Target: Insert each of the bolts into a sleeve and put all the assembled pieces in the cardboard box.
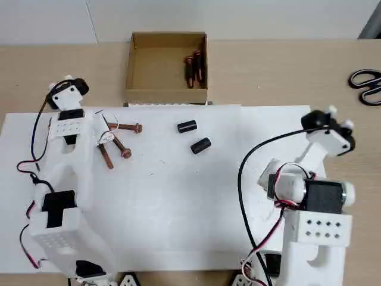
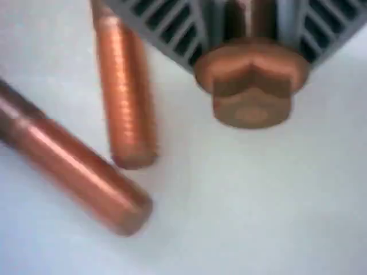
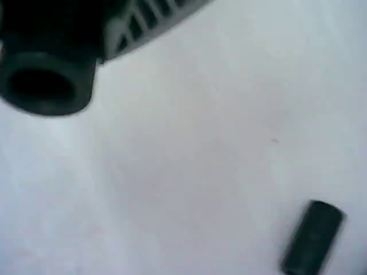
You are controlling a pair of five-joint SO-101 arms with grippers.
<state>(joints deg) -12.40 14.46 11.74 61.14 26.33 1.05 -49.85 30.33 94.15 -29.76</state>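
My left gripper is shut on a copper bolt, its hex head sticking out between the grey ribbed fingers. Two more bolts lie on the white sheet right beside it. From above, the left gripper sits among the bolts. My right gripper is shut on a black sleeve, seen end-on. Another sleeve lies farther off. Two sleeves lie mid-sheet. The cardboard box at the back holds assembled pieces.
A white paper sheet covers the table in front of the box. The right arm stands folded at the sheet's right edge. Scissors lie at the far right on the bare wood.
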